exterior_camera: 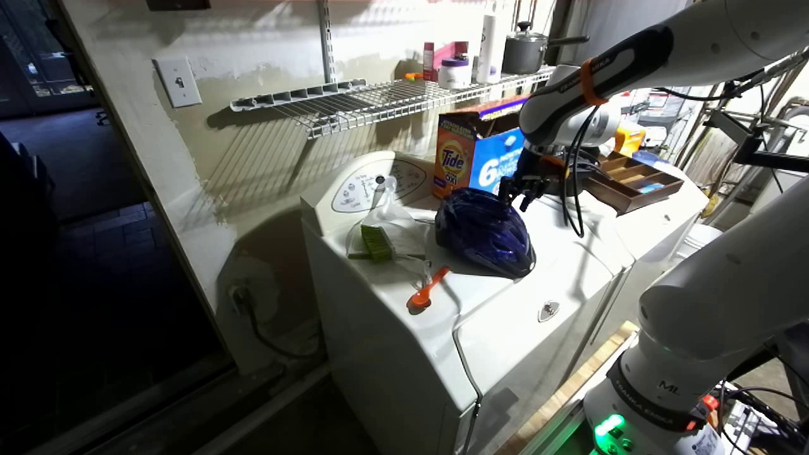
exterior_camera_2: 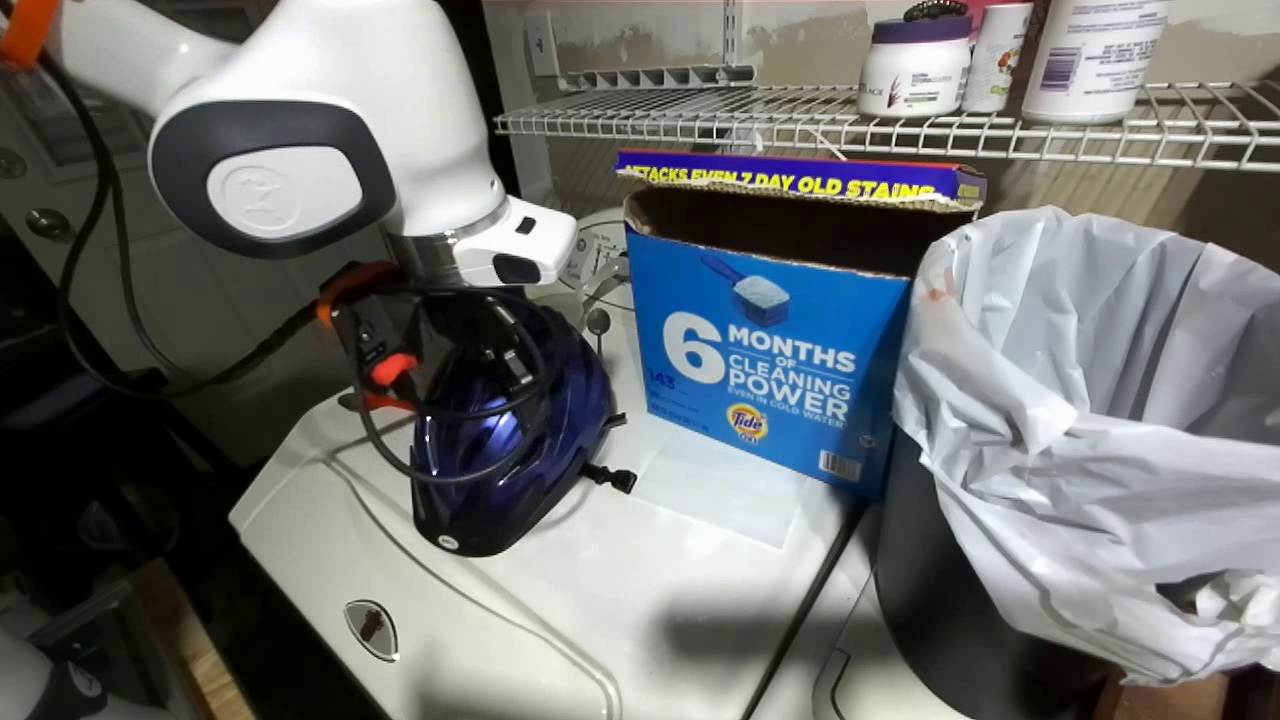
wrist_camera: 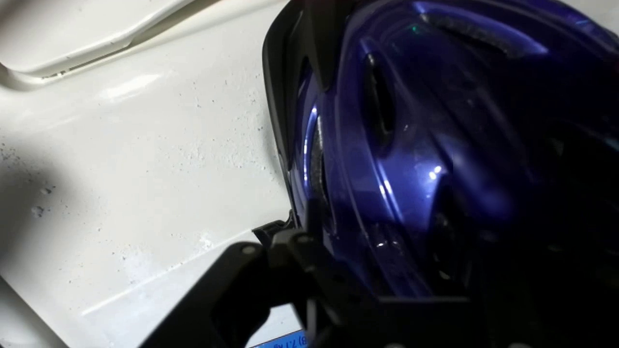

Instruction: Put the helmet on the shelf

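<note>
The glossy dark blue helmet [exterior_camera: 483,230] rests on the white appliance's top, in front of the detergent box. It shows in an exterior view [exterior_camera_2: 515,460] with dark strap buckles on the appliance. It fills the right of the wrist view [wrist_camera: 382,154]. My gripper [exterior_camera: 519,193] is at the helmet's upper side. In the wrist view the gripper [wrist_camera: 387,237] has one finger at the helmet's left side; the other is lost in dark shadow. The jaws look spread, with helmet shell between them; contact cannot be told. The white wire shelf [exterior_camera: 379,104] is on the wall, also in an exterior view [exterior_camera_2: 800,125].
An orange and blue detergent box [exterior_camera: 452,155] stands under the shelf. Bottles, a jar [exterior_camera: 454,72] and a pot [exterior_camera: 524,50] occupy the shelf's far part. A green brush [exterior_camera: 377,243] and orange scoop [exterior_camera: 426,294] lie beside the helmet. A lined bin [exterior_camera_2: 1000,560] stands nearby.
</note>
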Robot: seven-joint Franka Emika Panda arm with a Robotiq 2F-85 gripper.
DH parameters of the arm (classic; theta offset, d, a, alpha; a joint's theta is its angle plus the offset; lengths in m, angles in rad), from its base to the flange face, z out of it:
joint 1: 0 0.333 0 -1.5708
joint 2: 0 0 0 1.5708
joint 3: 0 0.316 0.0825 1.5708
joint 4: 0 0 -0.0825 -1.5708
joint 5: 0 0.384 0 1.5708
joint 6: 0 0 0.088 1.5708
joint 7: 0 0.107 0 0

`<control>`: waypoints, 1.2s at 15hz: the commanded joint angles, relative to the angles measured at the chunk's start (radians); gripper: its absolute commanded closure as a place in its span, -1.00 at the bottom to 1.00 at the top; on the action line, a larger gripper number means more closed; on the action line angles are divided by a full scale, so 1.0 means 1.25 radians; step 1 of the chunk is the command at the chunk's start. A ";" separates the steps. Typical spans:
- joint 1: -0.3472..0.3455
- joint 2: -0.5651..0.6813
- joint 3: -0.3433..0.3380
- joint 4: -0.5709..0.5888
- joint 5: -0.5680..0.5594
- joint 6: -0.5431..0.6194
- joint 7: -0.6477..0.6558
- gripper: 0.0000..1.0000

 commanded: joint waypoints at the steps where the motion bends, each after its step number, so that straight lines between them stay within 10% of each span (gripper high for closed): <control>1: 0.004 0.033 0.007 -0.005 -0.006 0.023 0.026 0.44; 4: 0.013 0.029 0.008 -0.004 0.009 0.019 0.029 0.75; 18: 0.022 -0.087 -0.052 0.015 0.145 -0.037 -0.030 0.75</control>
